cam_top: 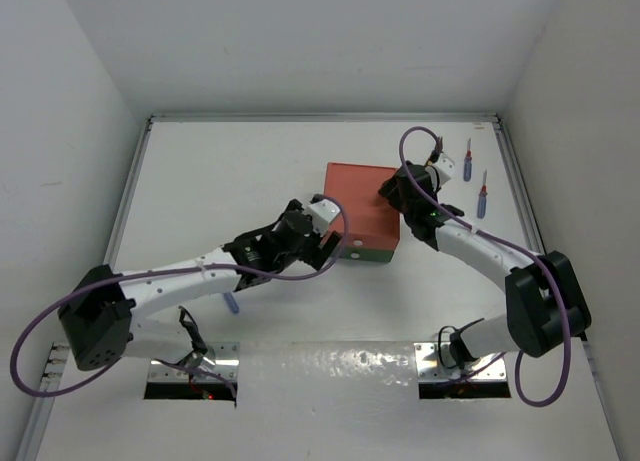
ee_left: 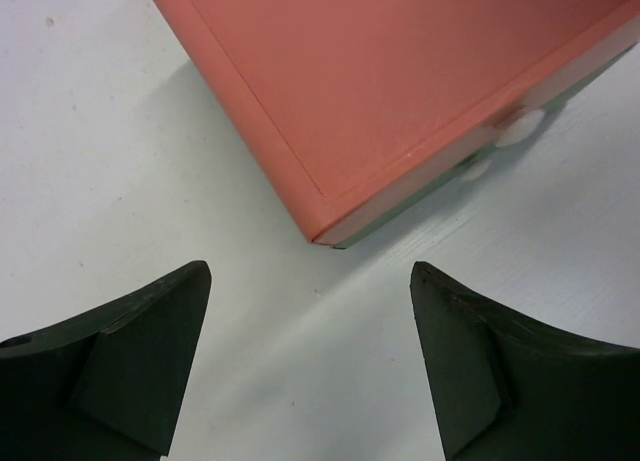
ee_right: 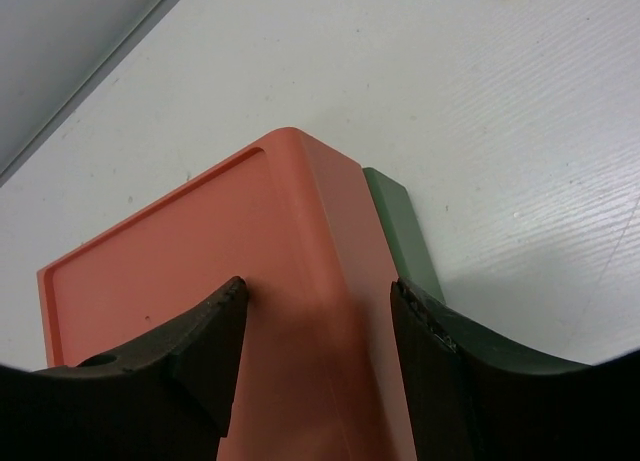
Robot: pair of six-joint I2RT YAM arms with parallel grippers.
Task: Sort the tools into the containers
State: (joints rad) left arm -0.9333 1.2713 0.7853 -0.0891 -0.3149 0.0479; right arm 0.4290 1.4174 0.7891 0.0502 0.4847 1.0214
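The salmon-red box [cam_top: 355, 201] looks light, stiff and slick, best pulled by its white knob [ee_left: 520, 126]; the fingers of the left gripper [ee_left: 310, 271] and right gripper [ee_right: 318, 291] gape empty.

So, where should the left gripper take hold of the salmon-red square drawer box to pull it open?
I would take the small white knob on its front face, coming from the front with the open left gripper, one finger on each side. The knob alone sticks out; the other faces of the salmon-red box are flat and smooth.

Salmon-red drawer box [cam_top: 360, 206] stacked on green box [cam_top: 372, 252], two screwdrivers [cam_top: 467, 163] lying right
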